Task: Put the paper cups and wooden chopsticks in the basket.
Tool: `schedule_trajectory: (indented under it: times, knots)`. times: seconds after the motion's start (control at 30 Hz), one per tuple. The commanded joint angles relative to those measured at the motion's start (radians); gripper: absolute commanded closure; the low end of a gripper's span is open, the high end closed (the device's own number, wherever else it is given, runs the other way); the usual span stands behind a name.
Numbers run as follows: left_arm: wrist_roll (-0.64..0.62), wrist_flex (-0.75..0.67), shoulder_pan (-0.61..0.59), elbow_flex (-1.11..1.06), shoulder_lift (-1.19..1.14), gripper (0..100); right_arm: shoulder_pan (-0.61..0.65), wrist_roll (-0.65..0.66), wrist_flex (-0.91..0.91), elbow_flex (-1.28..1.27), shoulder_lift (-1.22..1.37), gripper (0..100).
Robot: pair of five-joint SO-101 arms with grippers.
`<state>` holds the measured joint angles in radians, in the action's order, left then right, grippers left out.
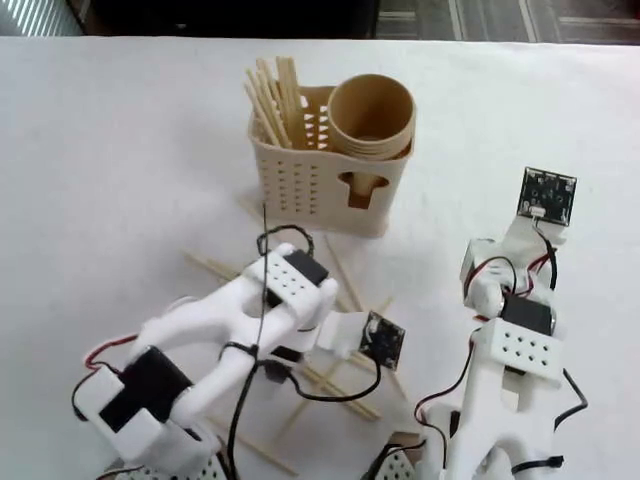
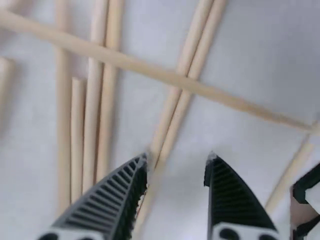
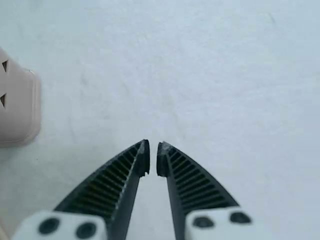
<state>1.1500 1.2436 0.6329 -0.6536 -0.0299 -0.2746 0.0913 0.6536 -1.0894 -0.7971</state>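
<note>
**High view, wrist views.** At 7 o'clock we see the left arm [image 1: 250, 320], and at 4 o'clock the right arm [image 1: 510, 350]. The left tool [image 2: 177, 160] is open, with a pair of loose chopsticks [image 2: 175, 110] running between its jaws. We cannot tell whether the jaws touch them. The right tool [image 3: 152, 152] is all but closed and grips nothing, near a corner of the basket [image 3: 17, 110]. The loose chopsticks lie crossed on the bench [image 1: 120, 150] at 6 o'clock, partly hidden under the left arm. At 12 o'clock the basket holds upright chopsticks [image 1: 275, 95] and nested paper cups [image 1: 372, 115], whose bases are hidden.
</note>
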Motion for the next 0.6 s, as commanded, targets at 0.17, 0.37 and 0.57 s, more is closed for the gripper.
schedule_trajectory:
  times: [0.17, 0.37, 0.57]
  knots:
    - [-0.109, -0.064, 0.065, 0.029, -0.062, 90, -0.010, -0.008, -0.007, 0.032, -0.033, 95.7]
    - [-0.150, -0.060, 0.091, 0.038, -0.120, 98, -0.010, -0.003, -0.007, 0.032, -0.033, 95.7]
    - [-0.239, -0.038, 0.047, 0.031, -0.111, 98, -0.012, -0.002, -0.007, 0.032, -0.033, 95.7]
